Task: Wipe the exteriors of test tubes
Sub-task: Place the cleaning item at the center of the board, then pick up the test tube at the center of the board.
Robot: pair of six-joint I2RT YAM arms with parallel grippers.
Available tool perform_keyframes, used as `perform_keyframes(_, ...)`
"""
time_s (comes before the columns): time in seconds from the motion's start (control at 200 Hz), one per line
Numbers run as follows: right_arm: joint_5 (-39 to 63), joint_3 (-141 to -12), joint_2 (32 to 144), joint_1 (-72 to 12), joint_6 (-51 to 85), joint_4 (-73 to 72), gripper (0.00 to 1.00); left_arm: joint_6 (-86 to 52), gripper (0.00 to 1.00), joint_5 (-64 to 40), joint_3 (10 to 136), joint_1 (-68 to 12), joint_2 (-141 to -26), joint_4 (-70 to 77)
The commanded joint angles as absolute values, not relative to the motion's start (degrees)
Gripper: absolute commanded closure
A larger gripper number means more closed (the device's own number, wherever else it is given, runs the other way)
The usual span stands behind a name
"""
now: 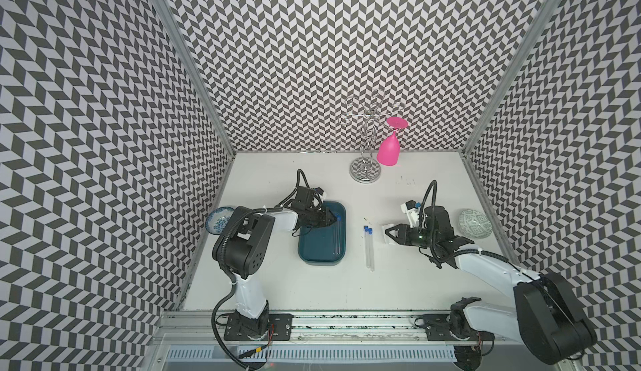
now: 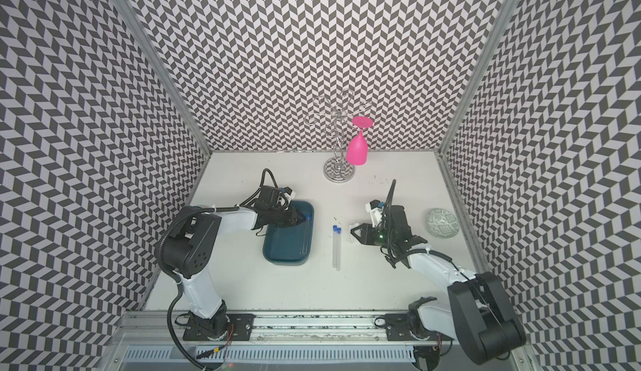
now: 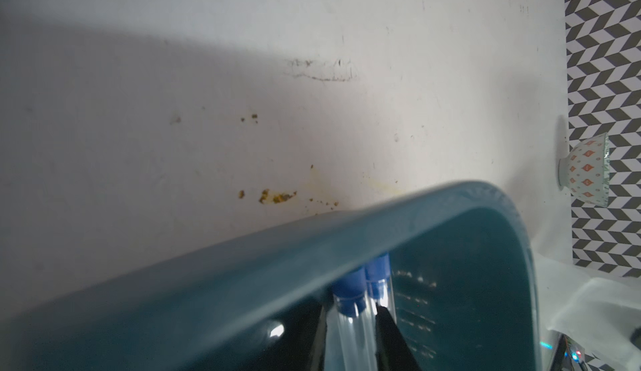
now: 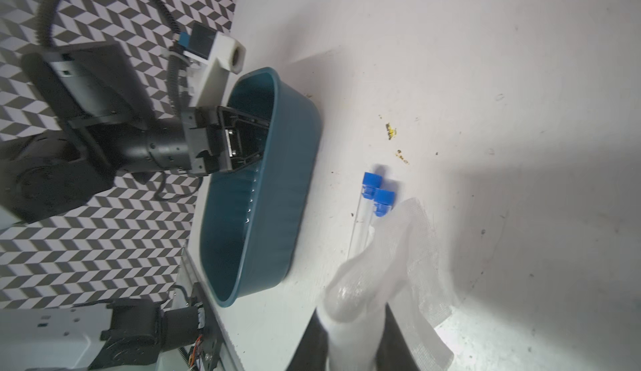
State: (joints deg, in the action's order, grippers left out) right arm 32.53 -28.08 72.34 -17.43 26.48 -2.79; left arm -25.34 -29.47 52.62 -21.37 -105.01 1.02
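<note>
Wiping judged about half done.
Two tubes (image 1: 369,248) lie on the table (image 1: 312,282), two further tubes (image 1: 337,239) in the tray (image 1: 314,244); one is straddled by the left gripper (image 1: 335,218), grip indeterminable; cloth (image 4: 392,265) is clamped by the right gripper (image 1: 387,231).

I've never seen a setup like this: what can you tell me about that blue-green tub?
The teal tub is a deep, rounded-rectangular tray, plastic-looking and smooth, with a row of tiny marks on one inner wall. It sits flat on the white table. Two clear tubes with blue caps lie inside along one long wall. The left claw reaches in, fingers either side of one tube near its cap.
</note>
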Motion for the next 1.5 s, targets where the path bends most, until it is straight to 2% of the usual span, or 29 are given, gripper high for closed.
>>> perform_keyframes(0.0, 28.33, -30.21, 75.03, -17.15, 24.96, -4.35, 0.78, -26.29, 0.69, -28.59, 52.34, -21.62, -105.34, 4.01)
perform_keyframes(0.105, 27.93, -31.11, 78.04, -17.17, 25.12, -5.44, 0.76, -27.13, 0.66, -28.57, 52.2, -21.62, -104.73, 5.01)
perform_keyframes(0.411, 21.27, -35.15, 82.51, -17.18, 23.46, 2.5, 0.54, -26.21, 0.62, -27.51, 51.74, -22.76, -95.84, 5.24)
perform_keyframes(0.591, 14.57, -39.1, 80.62, -17.16, 22.77, 11.76, 0.47, -25.65, 0.61, -27.86, 49.13, -22.72, -89.01, 6.77)
perform_keyframes(0.731, 11.61, -44.28, 76.09, -17.63, 21.84, 18.94, 0.45, -24.35, 0.59, -27.45, 46.85, -22.68, -83.59, 5.89)
perform_keyframes(0.901, 10.03, -51.7, 75.58, -22.15, 21.46, 24.32, 0.49, -25.67, 0.59, -26.89, 41.53, -22.75, -76.73, 8.18)
perform_keyframes(1.137, 7.22, -51.78, 83.57, -32.23, 26.15, 20.05, 0.61, -28.56, 0.58, -26.64, 33.88, -22.71, -69.34, 11.31)
perform_keyframes(1.317, 6.87, -50.4, 88.27, -35.22, 28.8, 16.95, 0.69, -30.81, 0.58, -27.05, 28.43, -22.68, -65.09, 12.98)
perform_keyframes(1.497, 5.31, -50.97, 92.0, -36.93, 28.39, 17.43, 0.73, -32.5, 0.58, -28.04, 24.57, -23.0, -62.69, 15.11)
